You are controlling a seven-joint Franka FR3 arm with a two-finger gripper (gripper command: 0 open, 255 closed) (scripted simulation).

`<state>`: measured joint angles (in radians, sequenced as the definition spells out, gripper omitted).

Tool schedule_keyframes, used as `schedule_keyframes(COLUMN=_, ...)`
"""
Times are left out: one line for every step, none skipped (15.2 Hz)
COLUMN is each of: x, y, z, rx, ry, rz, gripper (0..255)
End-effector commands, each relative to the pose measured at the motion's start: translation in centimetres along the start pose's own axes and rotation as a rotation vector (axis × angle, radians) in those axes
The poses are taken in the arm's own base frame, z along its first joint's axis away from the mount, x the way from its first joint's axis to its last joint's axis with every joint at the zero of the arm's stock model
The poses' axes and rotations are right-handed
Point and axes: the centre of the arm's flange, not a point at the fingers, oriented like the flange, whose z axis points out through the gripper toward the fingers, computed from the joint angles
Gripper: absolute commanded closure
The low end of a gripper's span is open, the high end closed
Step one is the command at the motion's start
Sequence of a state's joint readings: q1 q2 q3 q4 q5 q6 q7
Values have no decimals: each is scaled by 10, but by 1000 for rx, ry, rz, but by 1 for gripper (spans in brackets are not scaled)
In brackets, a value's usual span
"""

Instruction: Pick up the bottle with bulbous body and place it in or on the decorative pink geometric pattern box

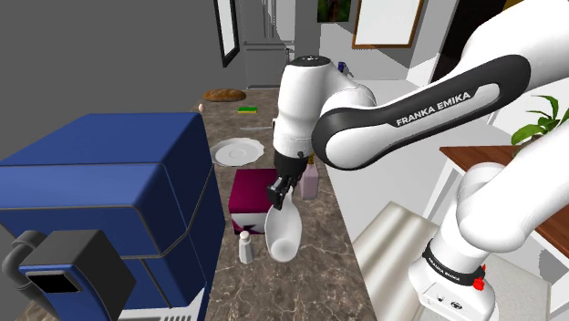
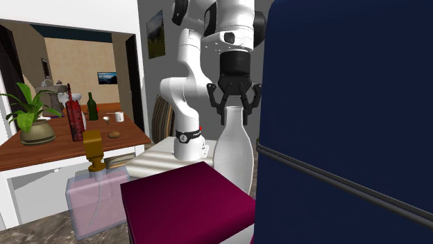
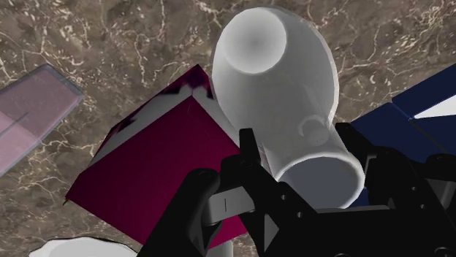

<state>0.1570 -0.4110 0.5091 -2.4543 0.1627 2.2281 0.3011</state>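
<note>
- Black gripper [image 2: 236, 106] points down from the white arm, its fingers [image 3: 247, 157] clenched on either side of the neck of the white bottle [image 1: 284, 235], right at the open mouth.
- That bottle has a narrow neck widening into a rounded, bulbous body; it hangs below the hand with its body leaning a little off the hand's line.
- It is over the brown marbled counter [image 1: 319, 264], just beside the box [image 2: 186, 201]. In the shoulder view it sits at the box's lower right.
- I cannot tell whether the bottle's base touches the counter or is clear of it; in the second exterior view the box hides the base.
- The box has a plain deep magenta top and paler sides with dark marks near the corners.
- A big blue machine [image 1: 109, 182] stands close to the box and the bottle, on the shoulder view's left.
- A small white bottle [image 1: 245, 247] stands upright on the counter between the machine and the held bottle, just beside the box.
- A see-through pink bottle [image 2: 94, 201] with a gold cap stands on the far side of the box from the machine.
- A white plate [image 1: 239, 150] lies on the counter beyond the box.
- A wooden table [image 2: 69, 149] with a potted plant [image 2: 28, 111] and dark bottles stands well apart from the counter.
</note>
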Motion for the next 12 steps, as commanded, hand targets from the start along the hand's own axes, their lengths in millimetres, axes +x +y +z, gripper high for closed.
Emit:
schedule_keyframes(x=2, y=-2, z=-10, rx=0, ry=0, rz=0, gripper=255)
schedule_keyframes(x=2, y=-2, z=-16, rx=0, ry=0, rz=0, gripper=255)
schedule_keyframes(x=3, y=-2, z=-21, rx=0, ry=0, rz=0, gripper=255)
schedule_keyframes(x=4, y=-2, z=-26, rx=0, ry=0, rz=0, gripper=255)
schedule_keyframes(x=5, y=-1, z=-31, rx=0, ry=0, rz=0, gripper=255)
schedule_keyframes(x=6, y=-1, z=-36, rx=0, ry=0, rz=0, gripper=255)
schedule_keyframes(x=6, y=-1, z=-42, rx=0, ry=0, rz=0, gripper=255)
schedule_keyframes(x=7, y=-1, z=-47, rx=0, ry=0, rz=0, gripper=255)
schedule_keyframes(x=8, y=-1, z=-52, rx=0, ry=0, rz=0, gripper=255)
schedule_keyframes(x=9, y=-1, z=-57, rx=0, ry=0, rz=0, gripper=255)
schedule_keyframes(x=10, y=-1, z=-63, rx=0, ry=0, rz=0, gripper=255)
schedule_keyframes(x=11, y=-1, z=-68, rx=0, ry=0, rz=0, gripper=255)
